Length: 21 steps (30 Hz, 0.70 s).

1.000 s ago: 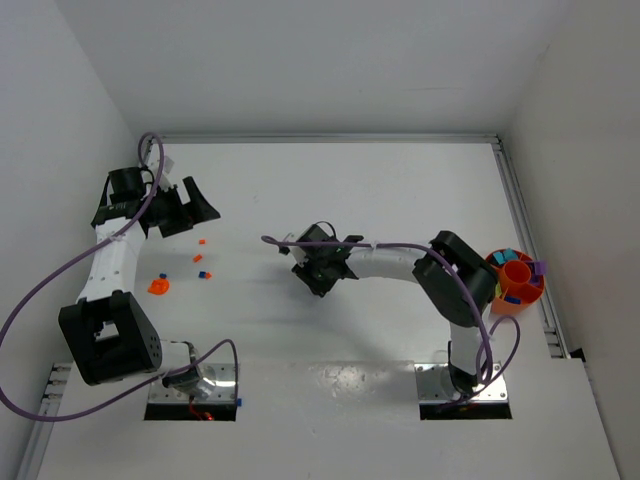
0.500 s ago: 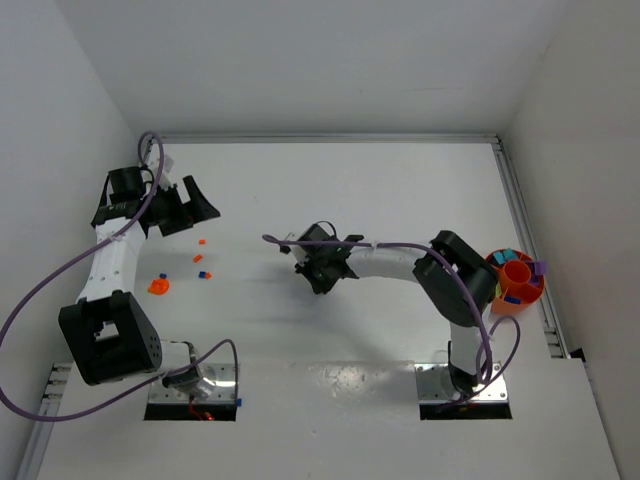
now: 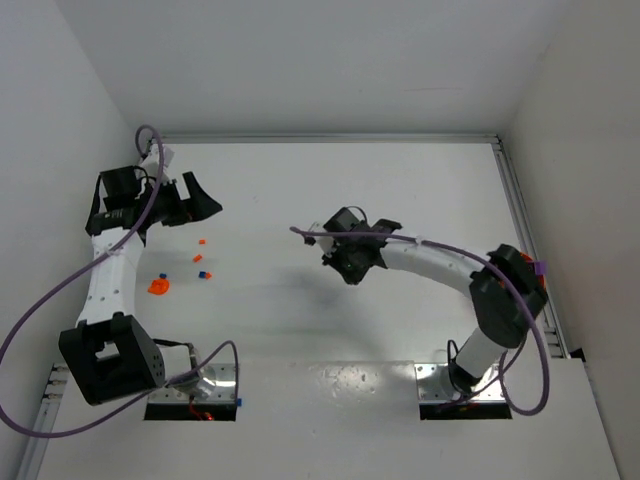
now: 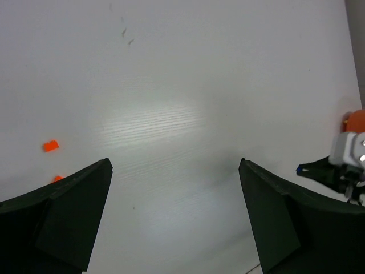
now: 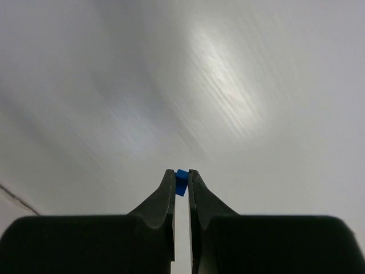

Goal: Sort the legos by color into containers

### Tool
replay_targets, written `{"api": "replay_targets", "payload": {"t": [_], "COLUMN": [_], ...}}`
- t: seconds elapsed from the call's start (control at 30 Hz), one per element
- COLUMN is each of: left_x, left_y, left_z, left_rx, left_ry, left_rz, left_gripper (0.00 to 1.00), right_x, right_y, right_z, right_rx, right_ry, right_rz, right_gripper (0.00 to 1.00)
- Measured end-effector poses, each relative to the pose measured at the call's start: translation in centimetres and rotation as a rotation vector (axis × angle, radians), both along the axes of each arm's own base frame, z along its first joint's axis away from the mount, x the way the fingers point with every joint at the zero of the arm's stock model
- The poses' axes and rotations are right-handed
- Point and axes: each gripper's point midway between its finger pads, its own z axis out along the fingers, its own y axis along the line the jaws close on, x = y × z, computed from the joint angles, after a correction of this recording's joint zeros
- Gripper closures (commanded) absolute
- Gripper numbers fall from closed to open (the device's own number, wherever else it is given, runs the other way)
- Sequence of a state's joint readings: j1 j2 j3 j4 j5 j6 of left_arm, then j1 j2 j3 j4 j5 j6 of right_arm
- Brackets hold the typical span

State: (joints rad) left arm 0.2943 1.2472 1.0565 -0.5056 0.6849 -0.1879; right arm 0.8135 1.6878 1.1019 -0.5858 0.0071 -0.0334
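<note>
My right gripper (image 3: pixel 350 262) is shut on a tiny blue brick (image 5: pixel 181 182), held above the bare table near the middle. It also shows at the right edge of the left wrist view (image 4: pixel 342 162). My left gripper (image 3: pixel 205 198) is open and empty at the far left, fingers (image 4: pixel 68 217) wide apart. Loose bricks lie below it: two small orange ones (image 3: pixel 199 242) (image 3: pixel 197 259), a blue and orange pair (image 3: pixel 203 274), a blue one (image 3: pixel 162 275) and a bigger orange piece (image 3: pixel 158 287). Two orange bricks show in the left wrist view (image 4: pixel 51 146). The orange bowl is almost wholly hidden behind my right arm's elbow (image 3: pixel 510 285).
White walls close in the table on the left, back and right. A metal rail (image 3: pixel 520 215) runs along the right edge. A purple brick (image 3: pixel 540 267) shows at the right elbow. Purple cables loop around both arms.
My right gripper has moved right, away from the loose bricks, with the blue brick. Its elbow has swung right over the bowl. The left gripper has shifted slightly up.
</note>
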Motion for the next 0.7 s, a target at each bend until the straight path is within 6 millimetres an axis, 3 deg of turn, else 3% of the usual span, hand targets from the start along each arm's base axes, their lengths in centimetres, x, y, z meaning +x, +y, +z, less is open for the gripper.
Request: {"api": "replay_targets", "payload": {"t": [0.13,0.4,0.6,0.7], "left_x": [-0.4,-0.4,0.2,0.5], "left_y": [-1.4,-3.1,-4.0,-4.5], "left_z": [1.6,1.1,-0.1,-0.4], "left_rx": [0.014,-0.021,-0.067,-0.081], "left_ry": [-0.077,-0.080,-0.042,-0.040], "left_rz": [-0.079,-0.180,-0.231,-0.253], "left_gripper": [0.01,0.01,0.01,0.01], "right_x": [2.4,5.5,9.0,9.2], "right_y": [-4.6,-15.7,-21.8,-25.1], "right_z": [2.7,4.0,10.3,12.6], "right_rx": [-0.004,-0.139,-0.154,-0.175], "right_ry": [-0.063,-0.044,-0.121,-0.150], "right_rz": [-0.088,-0.296,-0.445,-0.524], "right_gripper": [1.00,1.00,1.00,1.00]}}
